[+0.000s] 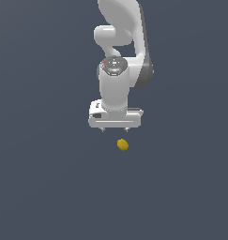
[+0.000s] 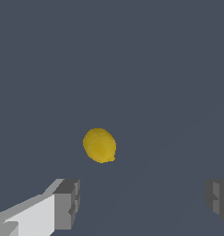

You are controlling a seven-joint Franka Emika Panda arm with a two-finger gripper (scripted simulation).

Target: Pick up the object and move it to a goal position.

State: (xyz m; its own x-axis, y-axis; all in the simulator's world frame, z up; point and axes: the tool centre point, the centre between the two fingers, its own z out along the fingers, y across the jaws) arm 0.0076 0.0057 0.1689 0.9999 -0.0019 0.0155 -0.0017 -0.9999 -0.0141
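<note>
Your fingers (image 2: 67, 203) stand wide apart with nothing between them; the gripper (image 2: 143, 203) is spread far wider than the lemon-shaped yellow object (image 2: 100, 145). In your wrist view the object lies clear of both fingers, nearer one than the other, touching neither. In the exterior view it (image 1: 123, 145) rests on the dark counter (image 1: 45, 187), just beyond the gripper (image 1: 114, 129).

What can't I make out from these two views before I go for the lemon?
- Goal position: no marker shows in either view.
- Gripper height above the lemon: the exterior view gives no shadow or depth cue.
- Fingers: the wrist view's edges cut them off, though the gap is clearly open.
- Arm base: cut off by the exterior view's top edge.
- Lemon's underside: hidden in both views.
</note>
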